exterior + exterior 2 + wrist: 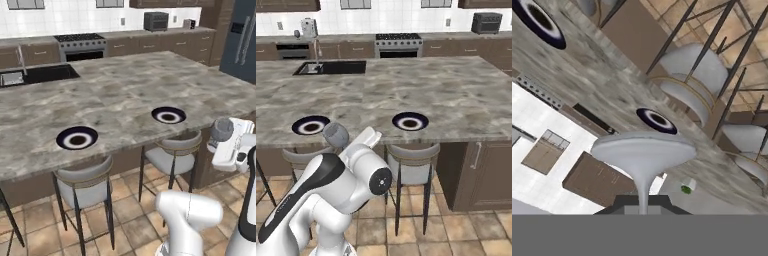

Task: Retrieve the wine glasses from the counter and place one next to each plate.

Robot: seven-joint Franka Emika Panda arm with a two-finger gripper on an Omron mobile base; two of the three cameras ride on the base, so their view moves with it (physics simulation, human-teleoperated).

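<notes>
The wine glass (643, 150), a smoky grey goblet with a wide bowl and a thin stem, sits in the claw (643, 204), whose jaws are closed narrow on the stem. In the left base view the glass (221, 129) is held off the near edge of the marble tabletop (125, 95), above the stools (172, 155). Two round navy plates (77, 138) (168, 115), each with a pale ring, lie flat near that edge, well apart.

White tiled wall (75, 22), tan tile floor (135, 220), grey stools (82, 187) under marble island (125, 92).
</notes>
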